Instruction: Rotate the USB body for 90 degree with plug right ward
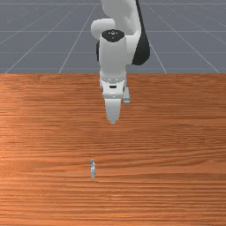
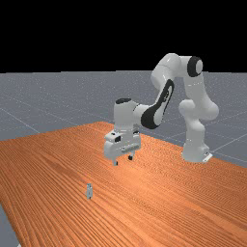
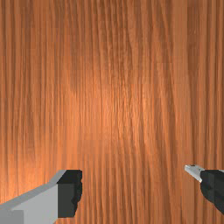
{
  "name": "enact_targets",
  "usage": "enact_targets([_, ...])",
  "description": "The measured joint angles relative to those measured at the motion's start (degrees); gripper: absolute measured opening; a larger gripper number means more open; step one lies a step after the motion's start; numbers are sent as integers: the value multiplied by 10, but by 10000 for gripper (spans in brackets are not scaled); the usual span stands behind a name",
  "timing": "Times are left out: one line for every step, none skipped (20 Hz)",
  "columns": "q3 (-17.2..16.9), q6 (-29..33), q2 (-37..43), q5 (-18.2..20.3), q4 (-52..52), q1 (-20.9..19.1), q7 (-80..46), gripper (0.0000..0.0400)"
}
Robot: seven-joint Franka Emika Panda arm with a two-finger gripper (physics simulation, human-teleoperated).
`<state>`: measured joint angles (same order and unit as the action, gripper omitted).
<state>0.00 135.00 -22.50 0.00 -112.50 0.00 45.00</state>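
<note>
Black-tipped fingers of the pincer stand wide apart, gripping nothing, above the desk, orange-brown wood with dark streaky grain and a paler glow. The USB body lies on it, nearer the front camera than the pincer. Beyond spreads a grey floor, thinly lined, under a black backdrop.
</note>
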Motion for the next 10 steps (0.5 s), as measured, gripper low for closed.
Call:
enact_targets([0, 0, 0, 0, 0, 0, 0, 243])
enact_targets([0, 0, 0, 0, 0, 0, 0, 148])
enact_targets([0, 0, 0, 0, 0, 0, 0, 90])
enact_targets([0, 0, 0, 0, 0, 0, 0, 54])
enact_targets([0, 0, 0, 0, 0, 0, 0, 33])
enact_targets([0, -35, -45, 0, 76, 0, 0, 20])
enact_targets([0, -57, -75, 0, 127, 0, 0, 12])
enact_targets([0, -71, -96, 0, 162, 0, 0, 7])
enact_targets([0, -85, -112, 0, 189, 0, 0, 5])
enact_targets([-10, -63, -115, -17, 181, 10, -15, 3])
